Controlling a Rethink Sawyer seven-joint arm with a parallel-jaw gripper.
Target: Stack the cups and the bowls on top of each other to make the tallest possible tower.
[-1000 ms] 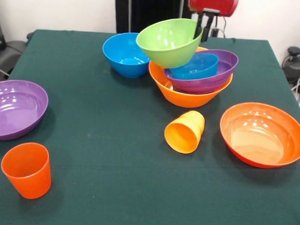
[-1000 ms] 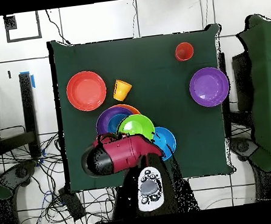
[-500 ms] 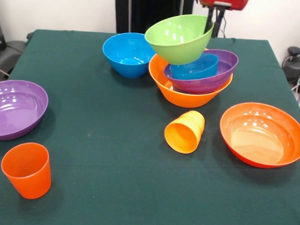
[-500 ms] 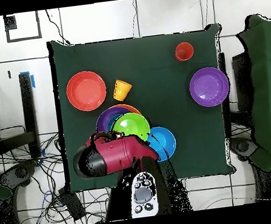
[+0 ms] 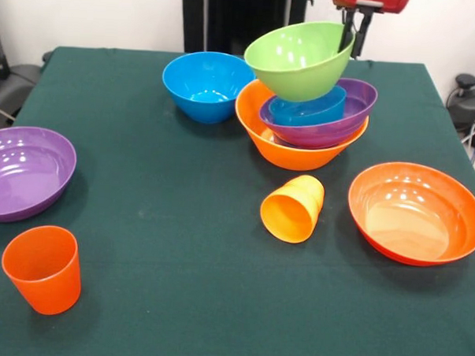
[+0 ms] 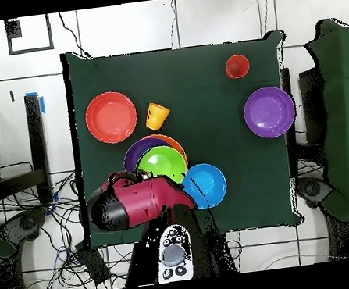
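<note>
My gripper is shut on the far rim of the lime green bowl, which hangs tilted just above the tower. The tower is a big yellow-orange bowl holding a purple bowl and a small blue bowl. From overhead, the green bowl covers most of that stack, and the red arm head hides the gripper. A yellow-orange cup lies on its side in front of the tower. A red-orange cup stands upright at the near left.
A medium blue bowl sits just left of the tower. A wide red-orange bowl rests at the right and a second purple bowl at the left edge. The table is covered in dark green cloth.
The gripper has carried the green bowl to the right in the front view and slightly up, further over the tower. Everything else stayed put.
</note>
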